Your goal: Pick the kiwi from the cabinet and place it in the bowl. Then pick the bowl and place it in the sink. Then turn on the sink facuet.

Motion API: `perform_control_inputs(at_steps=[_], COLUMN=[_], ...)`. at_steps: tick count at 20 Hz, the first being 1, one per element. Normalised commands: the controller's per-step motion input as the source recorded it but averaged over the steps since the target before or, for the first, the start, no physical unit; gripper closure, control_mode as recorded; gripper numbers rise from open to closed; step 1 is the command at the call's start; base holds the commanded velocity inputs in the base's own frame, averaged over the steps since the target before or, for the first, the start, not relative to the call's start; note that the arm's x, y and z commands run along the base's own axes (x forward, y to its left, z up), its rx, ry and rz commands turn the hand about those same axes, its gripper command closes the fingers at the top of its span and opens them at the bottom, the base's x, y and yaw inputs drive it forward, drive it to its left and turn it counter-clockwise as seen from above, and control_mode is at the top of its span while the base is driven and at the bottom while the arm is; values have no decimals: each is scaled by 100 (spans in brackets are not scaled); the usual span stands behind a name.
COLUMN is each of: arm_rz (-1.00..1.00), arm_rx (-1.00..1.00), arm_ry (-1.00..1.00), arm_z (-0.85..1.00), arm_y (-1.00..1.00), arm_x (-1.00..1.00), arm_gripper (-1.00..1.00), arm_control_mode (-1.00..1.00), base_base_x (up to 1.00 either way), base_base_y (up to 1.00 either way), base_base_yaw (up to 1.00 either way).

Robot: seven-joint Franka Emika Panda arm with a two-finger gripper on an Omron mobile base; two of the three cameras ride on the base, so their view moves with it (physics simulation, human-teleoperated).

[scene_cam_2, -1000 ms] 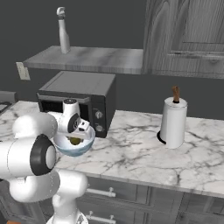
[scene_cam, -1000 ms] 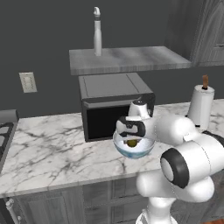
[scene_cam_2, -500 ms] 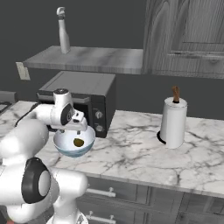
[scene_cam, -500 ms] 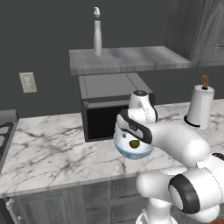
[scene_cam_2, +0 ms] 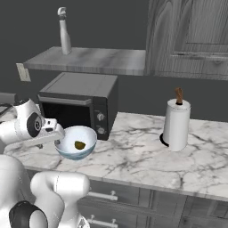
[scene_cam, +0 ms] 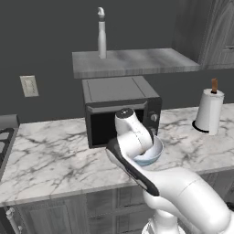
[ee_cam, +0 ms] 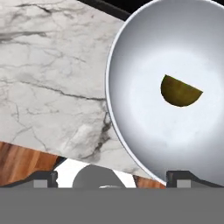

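**Kiwi sits in the bowl, fingers spread wide at the rim**

And here we are at the marble counter (scene_cam_2: 133,147), right in front of the microwave (scene_cam_2: 80,104). The bowl (scene_cam_2: 77,142) stands on the stone, white inside, pale blue outside, and there in its hollow lies the kiwi (scene_cam_2: 79,145), a small olive-green lump a little off centre. From the hand camera the bowl (ee_cam: 175,92) spreads across the right side, the kiwi (ee_cam: 180,91) resting on its pale inner wall, half sunk into the surface.

The gripper (ee_cam: 111,178) hangs over the near edge of the bowl with its fingers spread wide; one tip (ee_cam: 43,178) shows over the counter edge, the other (ee_cam: 186,177) under the bowl's rim. Nothing is pinched between them. From the right side, the white hand (scene_cam_2: 46,133) lies just beside the bowl's left rim; whether it touches the rim I cannot tell. From the left side the arm's wrist covers most of the bowl (scene_cam: 153,153), only its right edge peeking out.

Above the microwave runs the cabinet (scene_cam_2: 89,60), a flat grey slab, with a tall white bottle (scene_cam_2: 65,31) upright on its left end. Off to the right on the counter stands a paper towel roll (scene_cam_2: 177,122), well apart from the bowl.
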Motion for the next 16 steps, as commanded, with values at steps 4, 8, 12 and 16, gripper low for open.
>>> perform_control_inputs(at_steps=[4, 8, 12, 16], arm_rz=[9, 8, 12, 14], arm_rx=[-5, -8, -10, -11], arm_ry=[9, 1, 14, 23], arm_z=[-9, -4, -33, -49], arm_y=[-13, -18, -2, 0], arm_x=[-1, 9, 13, 23], arm_gripper=[-100, -100, -100, -100], arm_control_mode=[-100, -100, -100, -100], base_base_x=[0, 0, 0, 0], base_base_y=[0, 0, 0, 0], base_base_yaw=[0, 0, 0, 0])
